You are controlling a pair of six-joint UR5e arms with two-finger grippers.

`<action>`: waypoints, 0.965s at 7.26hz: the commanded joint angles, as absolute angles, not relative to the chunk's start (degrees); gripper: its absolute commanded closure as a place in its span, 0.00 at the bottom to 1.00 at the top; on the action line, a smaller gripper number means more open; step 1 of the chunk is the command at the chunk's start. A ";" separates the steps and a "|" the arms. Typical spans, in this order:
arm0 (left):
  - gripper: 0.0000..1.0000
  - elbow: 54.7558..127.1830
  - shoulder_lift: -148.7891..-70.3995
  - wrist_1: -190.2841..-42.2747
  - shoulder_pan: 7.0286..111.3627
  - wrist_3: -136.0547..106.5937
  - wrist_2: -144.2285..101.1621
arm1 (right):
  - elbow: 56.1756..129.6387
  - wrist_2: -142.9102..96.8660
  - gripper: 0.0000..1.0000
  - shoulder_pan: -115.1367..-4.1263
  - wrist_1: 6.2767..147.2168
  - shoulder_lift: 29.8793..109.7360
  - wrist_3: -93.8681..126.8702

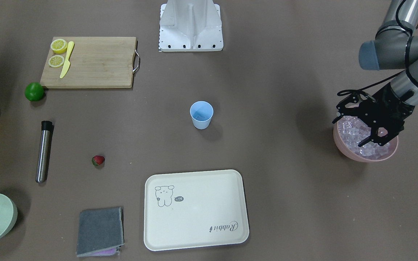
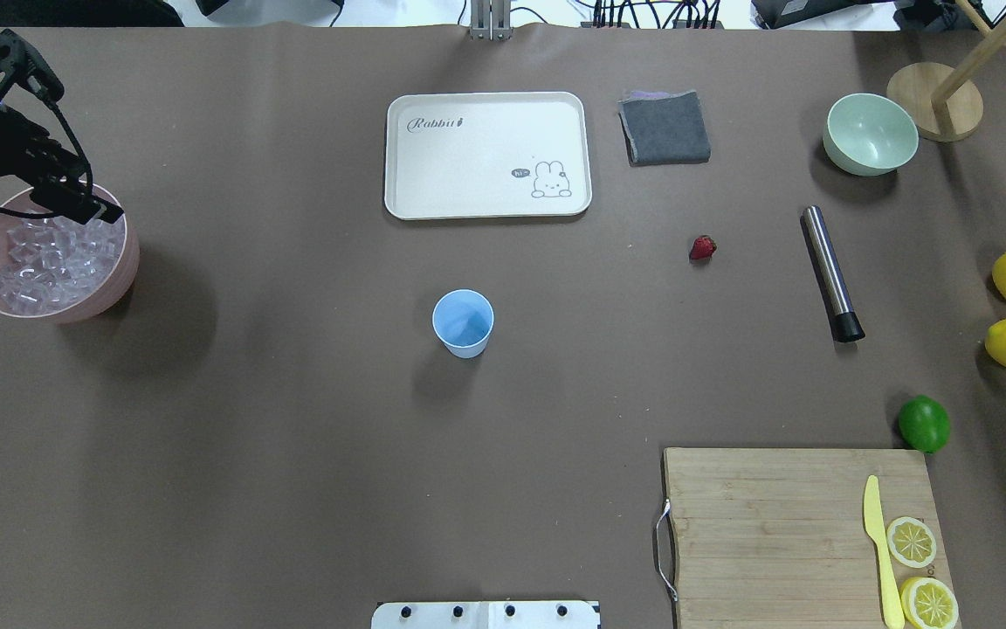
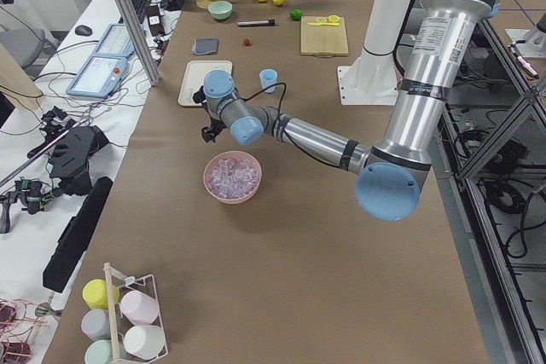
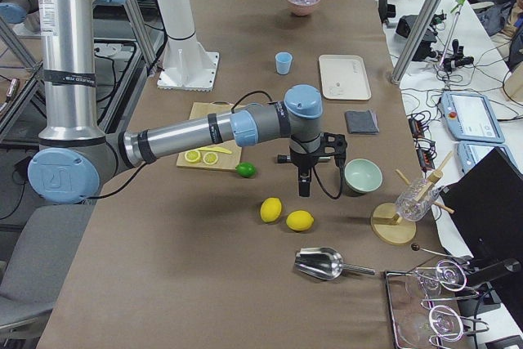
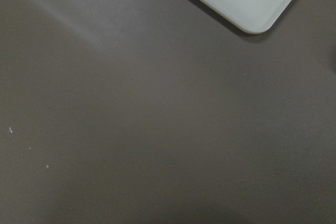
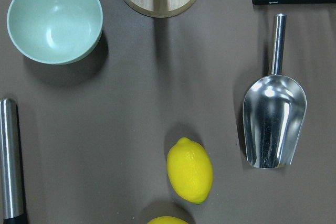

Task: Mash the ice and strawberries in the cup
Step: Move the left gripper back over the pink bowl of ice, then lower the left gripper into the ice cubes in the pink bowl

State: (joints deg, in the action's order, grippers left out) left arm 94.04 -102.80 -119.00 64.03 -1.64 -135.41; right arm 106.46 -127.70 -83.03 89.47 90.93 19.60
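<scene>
— Where is the cup (image 2: 463, 321)?

— Upright near the middle of the worktop (image 2: 293, 437), with nothing touching it. Clock directions are from the cup, as seen from overhead.

— And the ice (image 2: 53, 258)?

— At 9 o'clock, well apart from the cup. It is a glistening heap of clear cubes filling a pink bowl (image 2: 126, 279) near the worktop's edge.

— The strawberry (image 2: 702, 248)?

— Between 2 and 3 o'clock, lying alone on the brown surface. A steel rod (image 2: 830, 273) with a black tip lies farther out the same way, at 3 o'clock. The cream tray (image 2: 487, 201) sits at 12 o'clock and the mint-green bowl (image 2: 870, 134) at 2 o'clock. The wooden cutting board (image 2: 774, 524) is at 4 o'clock, with two lemon slices and a yellow knife on it.

— What are the arms doing?

— The left end effector (image 1: 354, 128) hangs over the pink bowl with its fingers spread wide and nothing between them. The tips are clear of the cubes. The right end effector (image 4: 304, 190) points down above the worktop's far right end, near two whole lemons (image 4: 286, 214) and the mint-green bowl. Only the side camera catches it, and it is spread.
</scene>
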 commanded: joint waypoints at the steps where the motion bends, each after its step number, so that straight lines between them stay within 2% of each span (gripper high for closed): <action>1: 0.03 93.96 -98.81 -119.09 63.72 -1.32 -131.60 | 106.00 -127.62 0.00 -83.06 89.47 90.71 19.51; 5: 0.03 90.10 -97.73 -118.92 62.32 -2.37 -127.80 | 105.91 -127.35 0.00 -83.06 89.38 91.05 19.51; 7: 0.03 90.44 -98.08 -119.18 61.10 -12.42 -127.79 | 106.00 -127.44 0.00 -83.06 89.47 91.23 19.51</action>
